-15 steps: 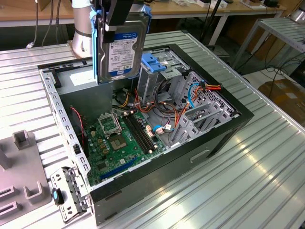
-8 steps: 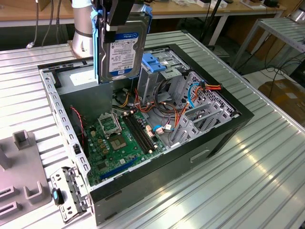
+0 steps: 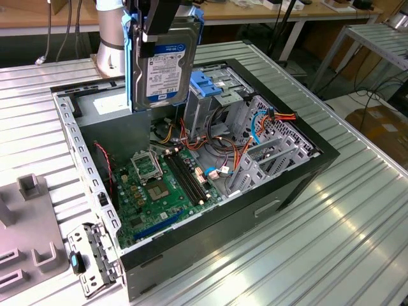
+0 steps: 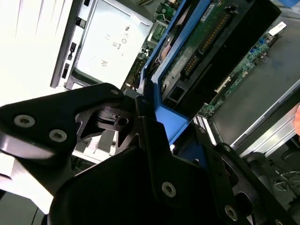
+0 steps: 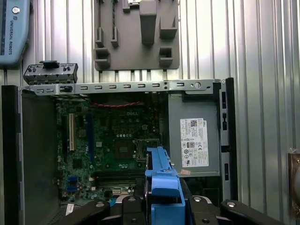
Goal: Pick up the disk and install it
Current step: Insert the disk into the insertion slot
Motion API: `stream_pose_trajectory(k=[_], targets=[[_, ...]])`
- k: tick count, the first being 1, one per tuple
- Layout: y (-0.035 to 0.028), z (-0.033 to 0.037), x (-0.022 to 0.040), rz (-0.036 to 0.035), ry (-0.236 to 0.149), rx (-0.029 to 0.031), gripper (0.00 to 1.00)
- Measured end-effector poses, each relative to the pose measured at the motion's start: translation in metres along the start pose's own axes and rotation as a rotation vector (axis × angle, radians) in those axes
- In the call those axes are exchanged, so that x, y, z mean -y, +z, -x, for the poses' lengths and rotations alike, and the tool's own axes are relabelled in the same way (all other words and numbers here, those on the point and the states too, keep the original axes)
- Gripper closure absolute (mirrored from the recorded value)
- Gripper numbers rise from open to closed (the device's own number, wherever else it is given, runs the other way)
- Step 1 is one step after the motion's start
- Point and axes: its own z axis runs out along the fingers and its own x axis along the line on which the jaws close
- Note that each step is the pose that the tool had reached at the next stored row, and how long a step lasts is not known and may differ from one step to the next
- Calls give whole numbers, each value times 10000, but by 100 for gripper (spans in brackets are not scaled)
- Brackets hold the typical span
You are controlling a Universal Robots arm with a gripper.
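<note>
while claw [image 3: 164, 32] clamps disk [image 3: 167, 71] upright, lower edge above case [image 3: 299, 182]

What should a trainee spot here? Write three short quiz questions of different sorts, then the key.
1. True or false: the disk is held upright above the open computer case.
2. Pick one: the gripper is A) open, B) shut on the disk, C) shut on a cable.
3. Short answer: what colour are the disk's side rails?

Key: 1 true; 2 B; 3 blue.
</note>
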Motion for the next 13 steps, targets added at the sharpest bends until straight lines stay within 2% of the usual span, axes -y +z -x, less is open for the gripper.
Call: stream_pose_trajectory(k=[13], targets=[[3,-127,4,-1,0,1,63]])
